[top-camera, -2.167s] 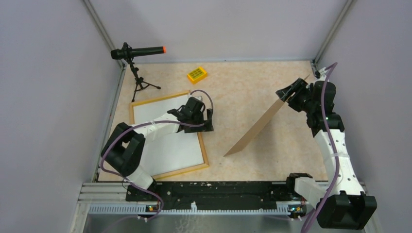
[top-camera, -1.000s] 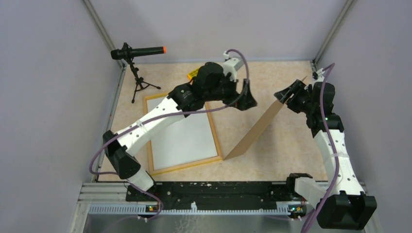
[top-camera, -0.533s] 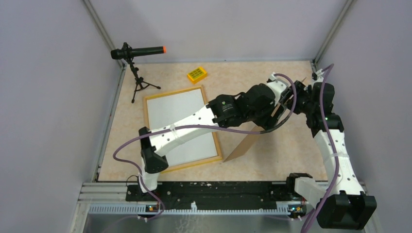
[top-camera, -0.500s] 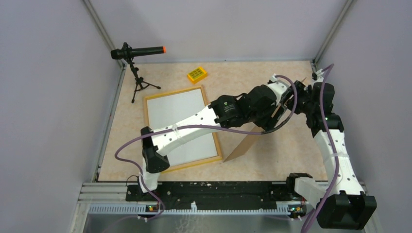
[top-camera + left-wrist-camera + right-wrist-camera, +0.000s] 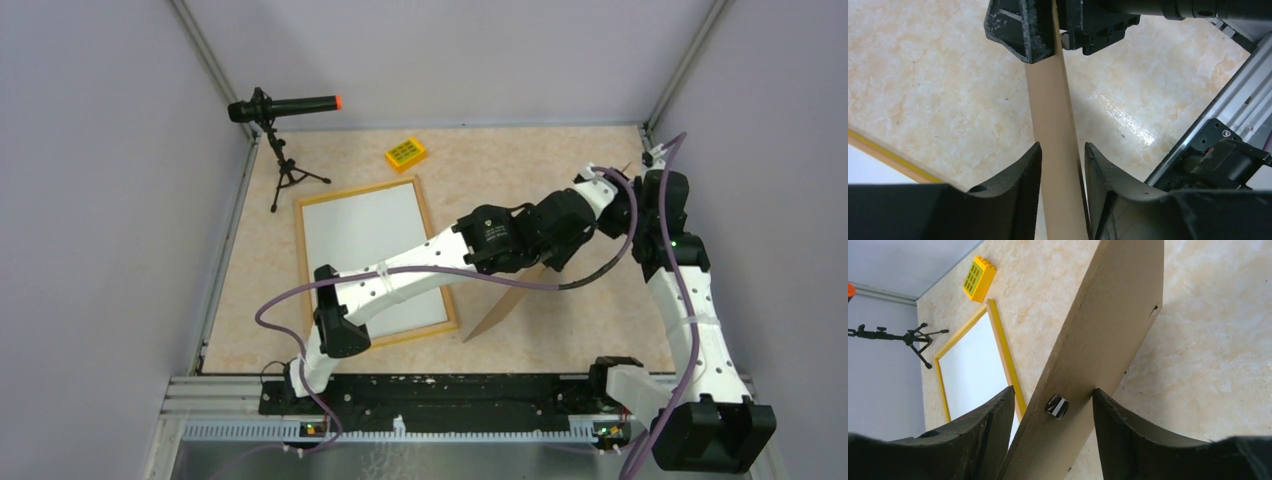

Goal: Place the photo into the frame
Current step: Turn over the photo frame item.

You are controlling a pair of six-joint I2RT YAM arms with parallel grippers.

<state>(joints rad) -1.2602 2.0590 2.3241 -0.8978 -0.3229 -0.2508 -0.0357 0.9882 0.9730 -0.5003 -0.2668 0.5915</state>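
The frame (image 5: pixel 355 192), light yellowish wood, lies flat at the left of the table. The photo (image 5: pixel 360 240) lies inside it with its plain white side up. A brown board (image 5: pixel 500 310) stands tilted on one corner to the right of the frame. My right gripper (image 5: pixel 1053 395) is shut on the board's upper end, beside a small black clip (image 5: pixel 1057 406). My left arm reaches across the table, and my left gripper (image 5: pixel 1062 150) has the board's edge (image 5: pixel 1050 110) between its fingers, closed in on it just below the right gripper's fingers (image 5: pixel 1023 30).
A small yellow block (image 5: pixel 405 153) lies at the back of the table. A black tripod (image 5: pixel 285 150) carrying an orange-tipped tube stands at the back left. Grey walls enclose three sides, and a metal rail (image 5: pixel 430 395) runs along the near edge.
My left arm has swung from over the frame across to the right, onto the board. Its jaws have narrowed round the board's edge. The right arm has stayed put, but the frame and white sheet have shifted a little to the right and back.
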